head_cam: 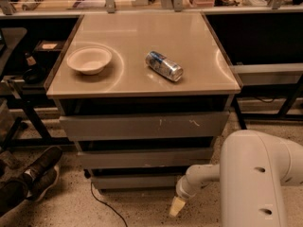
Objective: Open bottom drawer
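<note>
The bottom drawer (137, 182) is the lowest and narrowest of three plain grey fronts under the tan cabinet top (142, 79). It sits closed, with a dark gap above it. My gripper (177, 206) hangs low at the end of the white arm (201, 176), near the floor, slightly in front of the bottom drawer's right part. A pale fingertip (176, 207) points down toward the floor. It is not touching the drawer front.
A white bowl (89, 60) and a lying can (164, 65) sit on the cabinet top. The top drawer (144, 125) with white scratch marks and the middle drawer (144, 158) are above. A black cable (102, 203) and a shoe (40, 170) lie on the floor at left. Dark shelving flanks both sides.
</note>
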`<state>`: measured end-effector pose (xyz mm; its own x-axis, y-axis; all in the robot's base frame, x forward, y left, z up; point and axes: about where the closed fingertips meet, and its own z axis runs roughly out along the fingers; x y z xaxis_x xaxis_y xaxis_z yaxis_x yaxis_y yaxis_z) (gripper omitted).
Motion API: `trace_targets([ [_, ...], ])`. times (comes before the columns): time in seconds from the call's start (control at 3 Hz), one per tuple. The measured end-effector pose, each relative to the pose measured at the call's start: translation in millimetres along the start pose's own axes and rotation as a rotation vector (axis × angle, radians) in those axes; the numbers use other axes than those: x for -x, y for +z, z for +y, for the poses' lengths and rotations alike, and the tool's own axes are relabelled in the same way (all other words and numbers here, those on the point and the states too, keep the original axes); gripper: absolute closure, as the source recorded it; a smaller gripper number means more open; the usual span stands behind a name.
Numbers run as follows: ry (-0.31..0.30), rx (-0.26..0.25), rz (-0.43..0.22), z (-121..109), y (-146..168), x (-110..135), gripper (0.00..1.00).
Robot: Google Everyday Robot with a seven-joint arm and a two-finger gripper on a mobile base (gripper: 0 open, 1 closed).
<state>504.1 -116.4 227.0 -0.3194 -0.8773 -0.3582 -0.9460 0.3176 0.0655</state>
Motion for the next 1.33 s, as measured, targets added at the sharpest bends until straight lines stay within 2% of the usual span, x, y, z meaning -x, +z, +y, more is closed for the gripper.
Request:
trace_targets([
  [0.33,-0.001,-0.003,0.015,5.7,0.8,-1.5,0.0],
  [0.67,0.005,-0.044,0.054,2.9,5.8,-4.3,0.0],
  [1.0,0.018,-0.096,0.056,-16.2,9.9,0.7,0.0],
  [1.33,0.03,-0.125,0.051,-29.9,15.5,3.4,0.0],
])
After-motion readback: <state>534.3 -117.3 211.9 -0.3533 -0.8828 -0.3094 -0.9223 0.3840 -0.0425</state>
